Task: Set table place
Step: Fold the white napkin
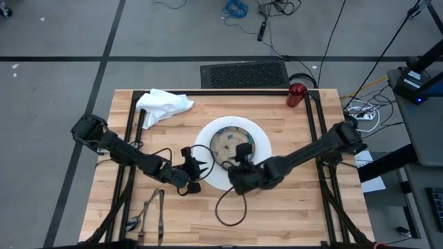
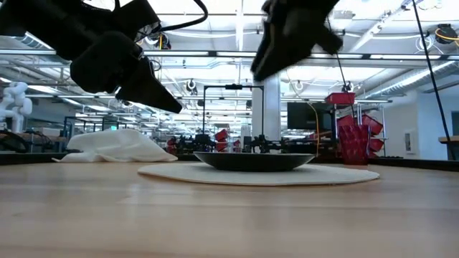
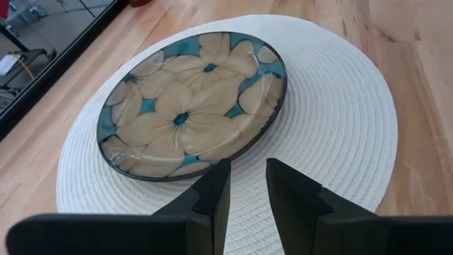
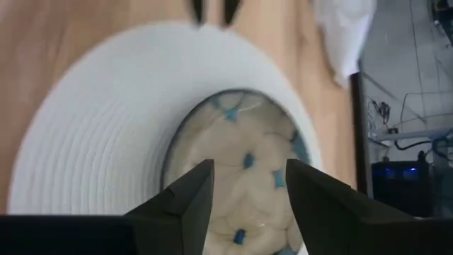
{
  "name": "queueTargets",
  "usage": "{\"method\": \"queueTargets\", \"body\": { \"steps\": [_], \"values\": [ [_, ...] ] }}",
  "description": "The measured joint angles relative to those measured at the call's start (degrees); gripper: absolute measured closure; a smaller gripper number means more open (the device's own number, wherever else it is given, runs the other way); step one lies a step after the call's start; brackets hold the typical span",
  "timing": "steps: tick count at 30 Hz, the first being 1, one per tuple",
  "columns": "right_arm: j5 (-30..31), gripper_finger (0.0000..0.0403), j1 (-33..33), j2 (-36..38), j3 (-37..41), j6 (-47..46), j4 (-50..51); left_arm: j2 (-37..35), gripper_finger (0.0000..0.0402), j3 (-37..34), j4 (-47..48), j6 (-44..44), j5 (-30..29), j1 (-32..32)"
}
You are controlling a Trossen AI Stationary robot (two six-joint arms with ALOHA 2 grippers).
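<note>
A big round white woven placemat lies flat at the table's (image 1: 291, 214) middle. A shallow beige-blue flowered bowl (image 1: 232, 142) rests on it by its base. My left gripper (image 3: 248, 188) hovers over the placemat's left rim, open by a narrow gap and empty; it also shows in the high view (image 1: 199, 168). My right gripper (image 4: 244, 188) is open and empty above the bowl's near side (image 1: 239, 155). A crumpled white napkin (image 1: 163, 105) lies at the far left. A red cup (image 1: 297, 93) lies at the far right corner. Dark cutlery (image 1: 154, 207) lies near left.
In the low view both grippers (image 2: 168, 104) (image 2: 262, 68) hang well above the tabletop. A loop of black cable (image 1: 232, 207) droops over the near middle of the table. Black frame rails (image 1: 131, 131) (image 1: 322, 131) run along the left and right sides.
</note>
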State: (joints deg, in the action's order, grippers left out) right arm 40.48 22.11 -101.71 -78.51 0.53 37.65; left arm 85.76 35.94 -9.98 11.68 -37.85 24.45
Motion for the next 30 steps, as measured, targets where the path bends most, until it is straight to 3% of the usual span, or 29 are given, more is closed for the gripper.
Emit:
{"method": "queueTargets", "body": {
  "steps": [9, 13, 18, 24, 30],
  "values": [
    [1.6, 0.0242, 2.2, 13.1, -0.1, -12.4, 10.6, -1.1, 0.0323, -0.1, 0.5, 1.4, -3.4, -0.5],
    [3.4, 0.0243, 3.2, 15.8, 0.0, -19.4, 17.0, -5.5, 0.0323, -0.1, 2.7, 1.0, -3.6, -2.0],
    [7.4, 0.0243, 5.0, 16.3, 0.4, -29.4, 24.5, -13.5, 0.0323, -0.1, 10.8, 1.1, -8.7, -4.6],
    [9.0, 0.0243, 7.0, 16.2, 7.3, -36.1, 21.4, -22.8, 0.0323, 0.0, 17.9, 1.5, -10.6, -9.8],
    [9.0, 0.0243, 7.3, 16.2, 19.0, -38.3, 8.0, -29.1, 0.0323, 0.0, 22.6, 1.5, -9.4, -20.5]
  ]
}}
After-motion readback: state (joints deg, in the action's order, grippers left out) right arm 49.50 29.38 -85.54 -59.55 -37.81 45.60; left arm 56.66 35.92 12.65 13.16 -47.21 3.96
